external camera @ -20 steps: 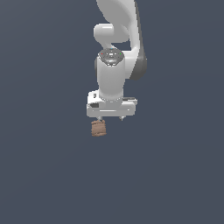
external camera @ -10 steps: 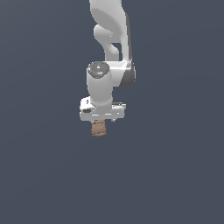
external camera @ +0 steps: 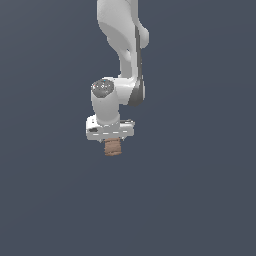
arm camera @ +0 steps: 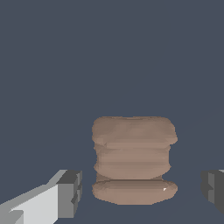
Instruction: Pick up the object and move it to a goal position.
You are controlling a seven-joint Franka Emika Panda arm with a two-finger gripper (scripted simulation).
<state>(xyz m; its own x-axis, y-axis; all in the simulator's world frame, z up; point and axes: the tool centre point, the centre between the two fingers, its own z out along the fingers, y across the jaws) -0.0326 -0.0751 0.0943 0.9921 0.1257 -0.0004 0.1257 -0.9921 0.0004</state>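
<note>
The object [external camera: 113,148] is a small tan-brown block with faint darker bands, resting directly under the white hand in the exterior view. My gripper [external camera: 112,140] is low over it, and the hand hides the block's top. In the wrist view the object [arm camera: 133,157] stands between the two dark fingertips [arm camera: 71,194], with a visible gap on each side. My gripper [arm camera: 141,192] is open and straddles the block without touching it.
A plain dark grey-blue surface surrounds the block in both views. The white arm [external camera: 122,45] rises above the hand toward the top of the exterior view. No other objects or goal marker show.
The hand has shifted toward the exterior view's left and come down closer over the block. The block has stayed in place.
</note>
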